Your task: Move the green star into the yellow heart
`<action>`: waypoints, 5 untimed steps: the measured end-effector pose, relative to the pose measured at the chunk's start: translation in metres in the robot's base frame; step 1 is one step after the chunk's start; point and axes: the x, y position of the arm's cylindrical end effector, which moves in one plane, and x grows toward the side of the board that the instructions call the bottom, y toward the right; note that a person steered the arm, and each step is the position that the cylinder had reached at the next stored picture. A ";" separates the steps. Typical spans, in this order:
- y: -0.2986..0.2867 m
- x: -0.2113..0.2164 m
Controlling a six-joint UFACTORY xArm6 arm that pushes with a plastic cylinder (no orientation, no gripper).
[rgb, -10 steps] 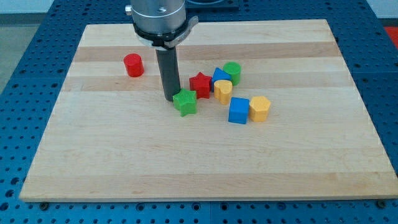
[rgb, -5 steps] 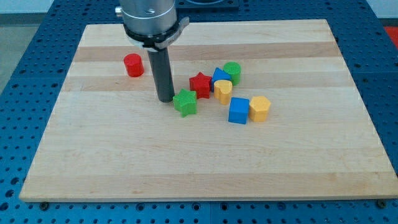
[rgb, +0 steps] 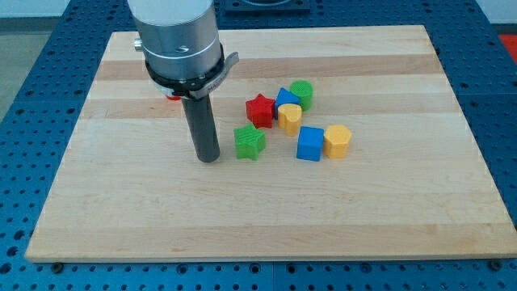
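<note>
My tip point(rgb: 208, 158) has slid toward the lower left of the frame, from touching the green star point(rgb: 250, 142) to standing apart on its left. The star sits slightly lower and further right than before. The arm's housing now hides most of the red cylinder point(rgb: 172, 98)

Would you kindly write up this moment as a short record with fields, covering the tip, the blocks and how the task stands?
tip: my tip on the board, at the view's left of the green star, a gap between them
green star: apart from the yellow heart, below the red star
yellow heart: beside the blue block and green cylinder
lower pair: blue cube touching yellow block
red block: mostly hidden behind the arm
task: not yet done
</note>
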 end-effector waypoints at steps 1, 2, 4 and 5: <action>0.005 0.000; 0.034 0.000; 0.079 -0.002; 0.079 -0.005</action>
